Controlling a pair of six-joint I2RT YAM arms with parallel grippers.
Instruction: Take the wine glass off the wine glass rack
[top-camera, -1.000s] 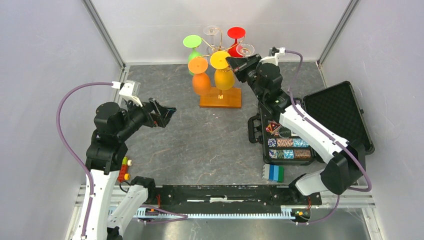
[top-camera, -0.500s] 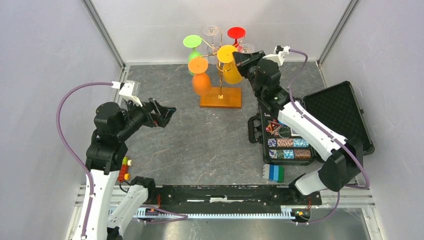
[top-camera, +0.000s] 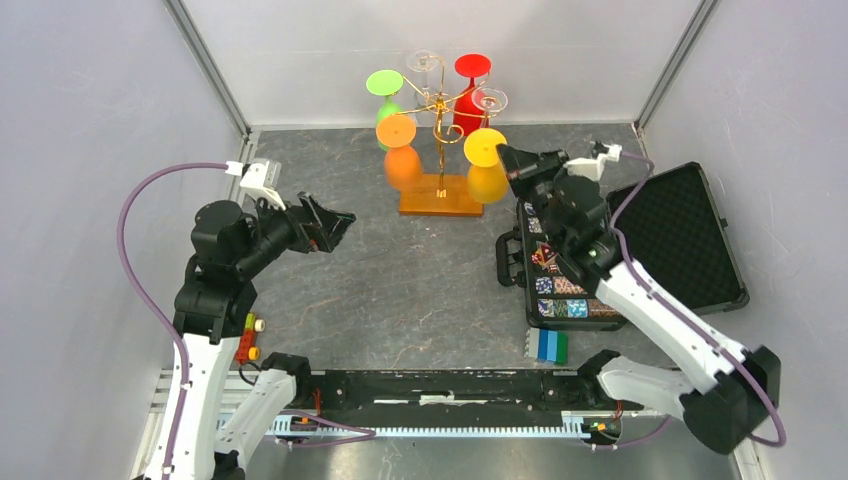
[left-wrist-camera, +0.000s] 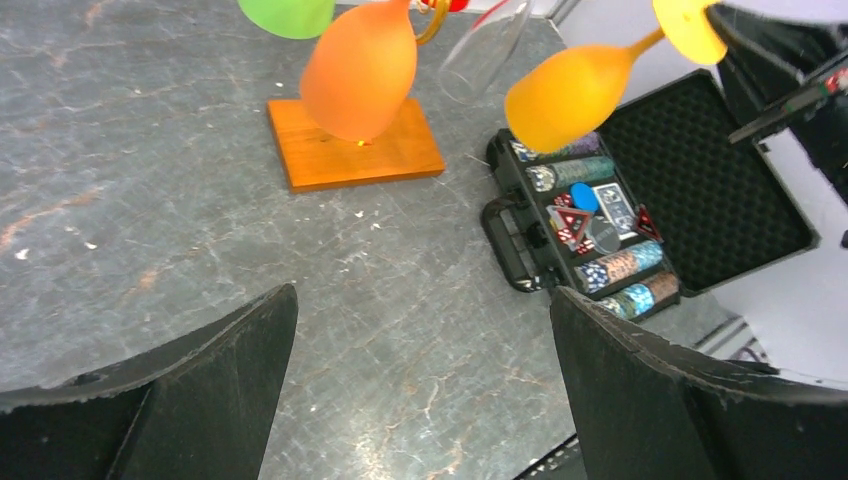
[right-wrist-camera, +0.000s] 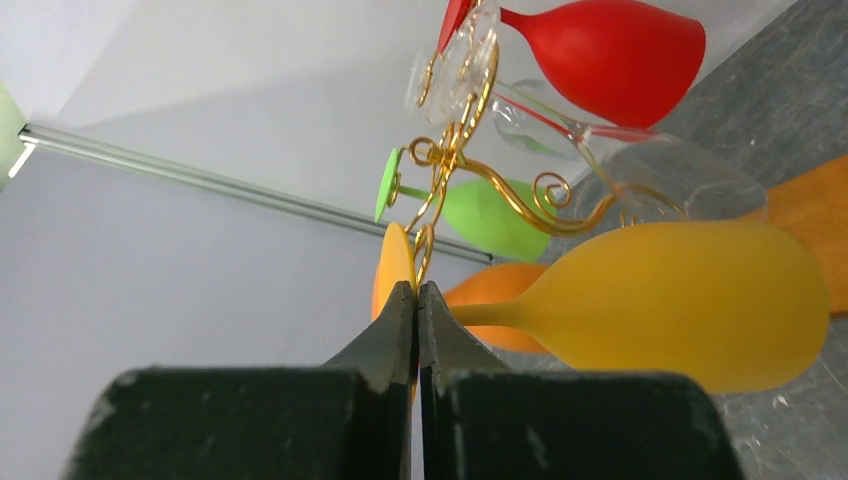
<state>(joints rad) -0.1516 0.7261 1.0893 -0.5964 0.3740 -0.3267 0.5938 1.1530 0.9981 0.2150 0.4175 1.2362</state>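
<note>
The wine glass rack is a thin gold stand with scroll arms on an orange-brown base at the back centre. Green, orange, red and clear glasses hang on it. My right gripper is shut on the foot of a yellow wine glass, which hangs bowl down just right of the rack, free of its arms. In the right wrist view the fingers pinch the foot edge-on and the yellow bowl lies to the right. My left gripper is open and empty over the table's left part.
An open black case of poker chips lies at the right, its lid flat to its right. Blue and green blocks sit near its front. A red and yellow toy lies by the left arm's base. Walls close the back and sides.
My right gripper has pulled the yellow glass right and towards the near side, off the rack's arm. The left arm has barely moved.
</note>
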